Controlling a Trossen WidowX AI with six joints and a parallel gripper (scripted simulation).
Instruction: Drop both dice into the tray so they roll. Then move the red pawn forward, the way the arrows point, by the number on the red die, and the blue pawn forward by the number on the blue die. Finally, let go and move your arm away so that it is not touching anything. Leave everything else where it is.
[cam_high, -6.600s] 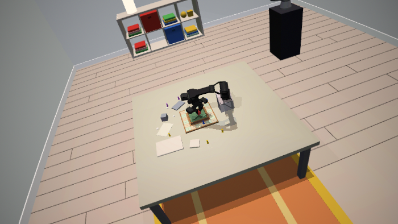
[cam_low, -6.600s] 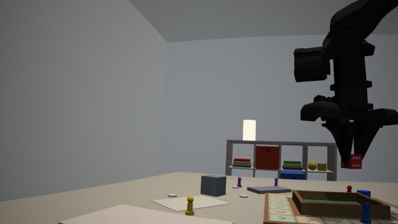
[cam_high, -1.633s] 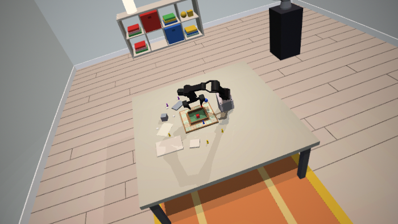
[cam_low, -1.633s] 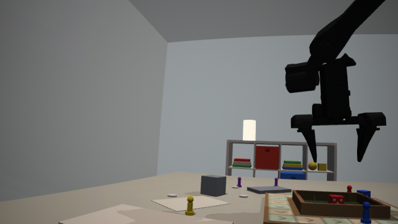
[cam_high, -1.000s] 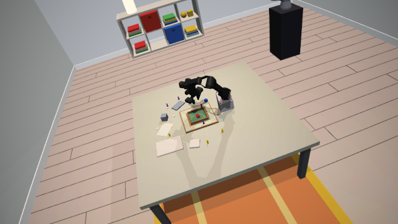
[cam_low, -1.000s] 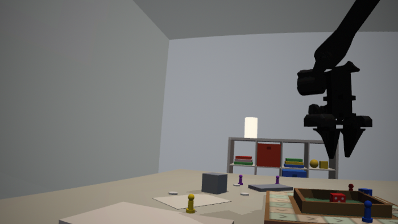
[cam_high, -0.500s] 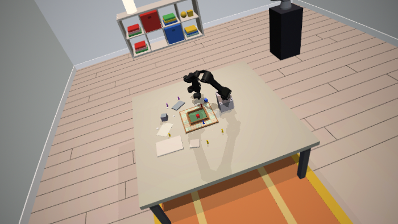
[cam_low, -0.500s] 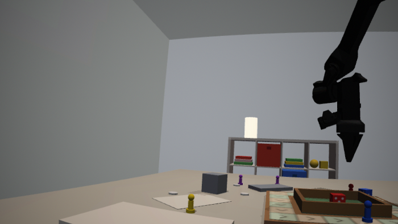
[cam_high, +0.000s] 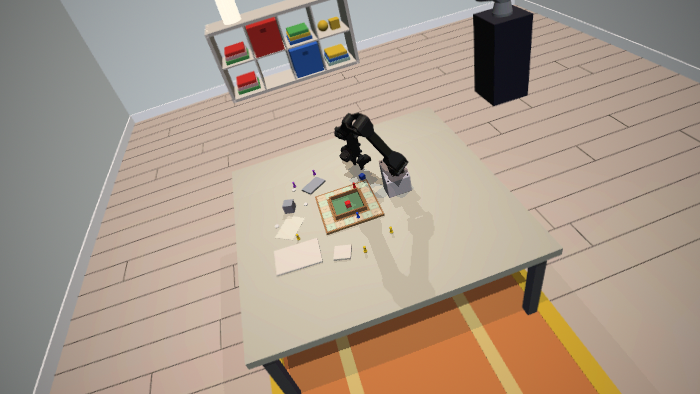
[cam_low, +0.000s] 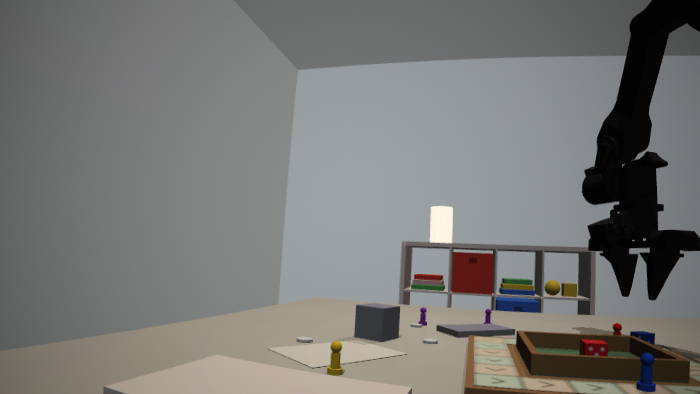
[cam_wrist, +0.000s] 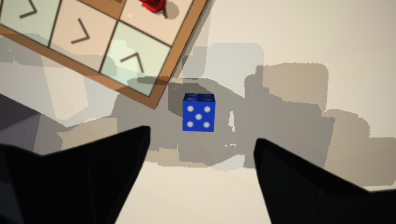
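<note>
The blue die (cam_high: 362, 176) (cam_low: 642, 337) (cam_wrist: 199, 115) lies on the table just outside a corner of the game board, five pips on the face toward the wrist camera. My gripper (cam_high: 358, 166) (cam_low: 639, 298) (cam_wrist: 202, 140) is open and empty, above the table near the blue die, which shows between and beyond the fingertips in the wrist view. The red die (cam_high: 348, 204) (cam_low: 593, 348) lies in the tray (cam_low: 600, 369). The red pawn (cam_high: 354, 185) (cam_low: 617, 329) (cam_wrist: 154, 4) stands on the board (cam_wrist: 159, 97) near that corner. The blue pawn (cam_high: 358, 215) (cam_low: 647, 372) stands on the board's front side.
Yellow pawns (cam_high: 391, 230) (cam_high: 365, 249) (cam_low: 335, 358), purple pawns (cam_high: 294, 185) (cam_high: 314, 172), a dark cube (cam_high: 289, 206) (cam_low: 377, 322), a grey slab (cam_high: 313, 185) (cam_low: 475, 330) and pale flat sheets (cam_high: 298, 257) (cam_high: 342, 252) lie around the board. Small white discs (cam_low: 304, 340) (cam_low: 430, 341) lie near the cube.
</note>
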